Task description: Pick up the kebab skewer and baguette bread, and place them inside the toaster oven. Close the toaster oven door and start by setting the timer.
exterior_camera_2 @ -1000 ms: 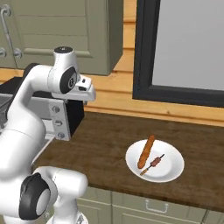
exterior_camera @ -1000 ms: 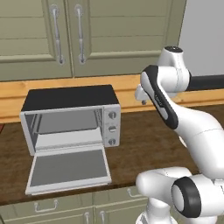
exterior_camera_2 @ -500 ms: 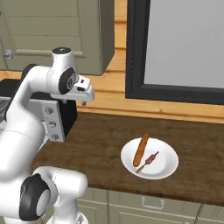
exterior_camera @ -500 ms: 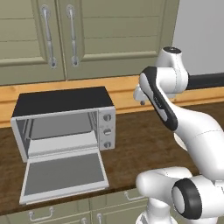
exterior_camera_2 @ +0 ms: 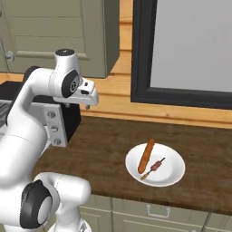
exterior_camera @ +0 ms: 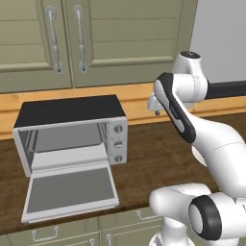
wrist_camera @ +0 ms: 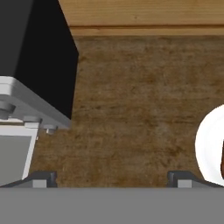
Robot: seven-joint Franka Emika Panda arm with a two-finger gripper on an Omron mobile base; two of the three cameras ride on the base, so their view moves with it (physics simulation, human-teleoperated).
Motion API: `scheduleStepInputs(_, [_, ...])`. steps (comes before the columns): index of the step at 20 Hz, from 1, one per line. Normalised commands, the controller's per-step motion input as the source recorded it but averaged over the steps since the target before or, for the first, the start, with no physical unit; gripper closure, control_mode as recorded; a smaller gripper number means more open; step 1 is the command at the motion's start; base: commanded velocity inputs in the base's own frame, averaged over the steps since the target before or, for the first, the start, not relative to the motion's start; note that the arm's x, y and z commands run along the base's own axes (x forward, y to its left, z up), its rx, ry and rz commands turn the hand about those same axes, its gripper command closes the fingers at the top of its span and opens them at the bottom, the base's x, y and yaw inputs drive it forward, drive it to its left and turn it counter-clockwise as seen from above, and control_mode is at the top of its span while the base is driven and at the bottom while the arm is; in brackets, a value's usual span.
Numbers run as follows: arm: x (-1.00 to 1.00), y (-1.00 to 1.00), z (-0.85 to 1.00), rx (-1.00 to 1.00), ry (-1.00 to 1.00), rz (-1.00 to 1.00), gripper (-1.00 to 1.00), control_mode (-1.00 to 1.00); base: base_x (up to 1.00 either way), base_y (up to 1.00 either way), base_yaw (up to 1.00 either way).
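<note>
Counter [exterior_camera_2: 104, 149]: dark wood, bare stretch between oven and plate. Oven [exterior_camera: 72, 137] at counter's left, cavity empty, door [exterior_camera: 71, 191] dropped flat, overhanging front edge. Plate [exterior_camera_2: 172, 177] near front edge holds 2 items side by side: baguette [exterior_camera_2: 146, 155], long axis front-to-back; skewer [exterior_camera_2: 153, 168], slanted. Gripper [wrist_camera: 112, 177] high over bare counter, jaws wide, empty.

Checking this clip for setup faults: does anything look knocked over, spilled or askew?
Nothing stands out. The toaster oven sits square with its door lying open, and the baguette and skewer rest on the white plate.
</note>
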Motion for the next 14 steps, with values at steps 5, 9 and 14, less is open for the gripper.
scheduleStepInputs(5, [0.0, 0.0, 0.0, 0.0, 0.0, 0.0, -1.0, 1.0, 0.28, 0.0, 0.11])
scheduleStepInputs(9, [-0.02, 0.11, 0.0, 0.0, 0.0, 0.0, -1.0, -1.0, 0.03, 0.0, 0.0])
scheduleStepInputs(14, [-0.23, 0.98, -0.13, -0.05, 0.0, 0.0, -1.0, -1.0, 0.0, 0.0, 0.0])
